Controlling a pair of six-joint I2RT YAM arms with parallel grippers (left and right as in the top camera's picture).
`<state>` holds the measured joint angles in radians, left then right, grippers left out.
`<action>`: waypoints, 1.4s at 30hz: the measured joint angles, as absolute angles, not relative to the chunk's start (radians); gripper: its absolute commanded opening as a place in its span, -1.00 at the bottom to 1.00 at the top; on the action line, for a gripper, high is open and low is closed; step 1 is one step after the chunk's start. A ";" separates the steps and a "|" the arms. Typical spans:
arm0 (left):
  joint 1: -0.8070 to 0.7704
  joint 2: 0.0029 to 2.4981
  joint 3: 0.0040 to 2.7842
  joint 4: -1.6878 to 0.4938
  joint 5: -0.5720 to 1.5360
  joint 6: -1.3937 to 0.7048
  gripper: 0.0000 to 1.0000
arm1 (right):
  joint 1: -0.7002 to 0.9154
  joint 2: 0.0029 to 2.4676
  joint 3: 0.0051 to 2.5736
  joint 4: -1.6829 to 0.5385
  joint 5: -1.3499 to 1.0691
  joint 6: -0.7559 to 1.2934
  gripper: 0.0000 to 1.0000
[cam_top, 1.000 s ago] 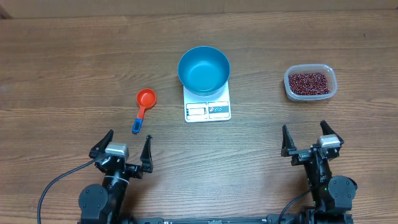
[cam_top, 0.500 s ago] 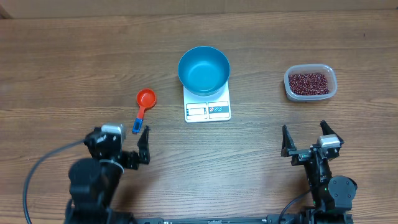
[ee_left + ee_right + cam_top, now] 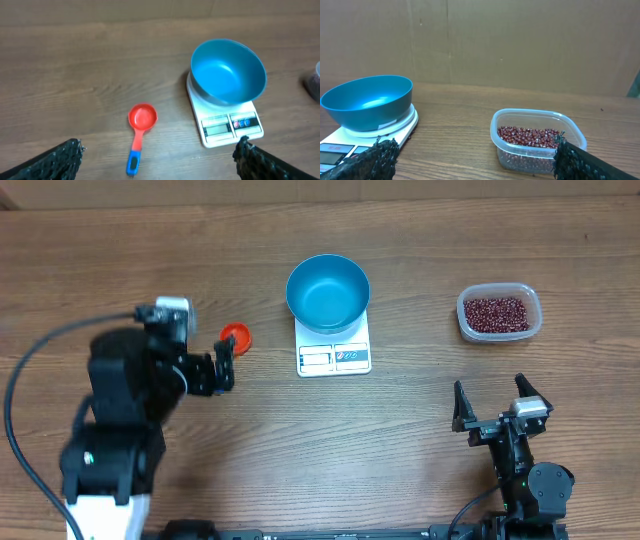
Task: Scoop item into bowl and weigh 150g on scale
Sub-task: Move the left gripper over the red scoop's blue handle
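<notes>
The blue bowl [image 3: 328,290] sits empty on the white scale [image 3: 334,358], its display toward me. Dark red-brown beans [image 3: 497,311] fill a clear tub at the right. In the left wrist view my left gripper [image 3: 159,145] hangs open above the table. A red scoop [image 3: 142,117] with a blue handle end lies between and ahead of its fingers, untouched. From overhead, one left finger [image 3: 225,365] covers the scoop's handle. My right gripper [image 3: 490,395] is open and empty near the front edge, facing the beans [image 3: 527,135] and the bowl [image 3: 367,100].
The clear plastic tub [image 3: 530,159] stands right of the scale [image 3: 335,145]. A brown cardboard wall [image 3: 520,45] closes off the back of the wooden table [image 3: 420,430]. The left arm's black cable [image 3: 20,390] loops over the table's left side.
My left arm has lifted and swung forward from the front edge to high above the scoop, hiding its handle from overhead. The right arm has not moved.
</notes>
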<state>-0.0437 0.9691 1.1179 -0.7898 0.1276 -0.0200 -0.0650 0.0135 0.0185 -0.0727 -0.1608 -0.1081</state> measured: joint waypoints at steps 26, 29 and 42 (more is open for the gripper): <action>-0.044 1.690 1.671 -1.195 0.067 -0.011 0.99 | -0.065 0.013 0.019 -0.073 -0.161 -0.109 1.00; -0.044 1.734 1.671 -1.201 0.049 -0.001 0.99 | -0.065 0.013 0.019 -0.072 -0.161 -0.109 1.00; -0.044 1.969 1.676 -1.200 0.021 0.004 0.99 | -0.065 0.013 0.019 -0.072 -0.161 -0.109 1.00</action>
<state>-0.0437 1.9686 1.6764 -1.1999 0.0212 0.0036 -0.0650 0.0128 0.0185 -0.0719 -0.1612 -0.1085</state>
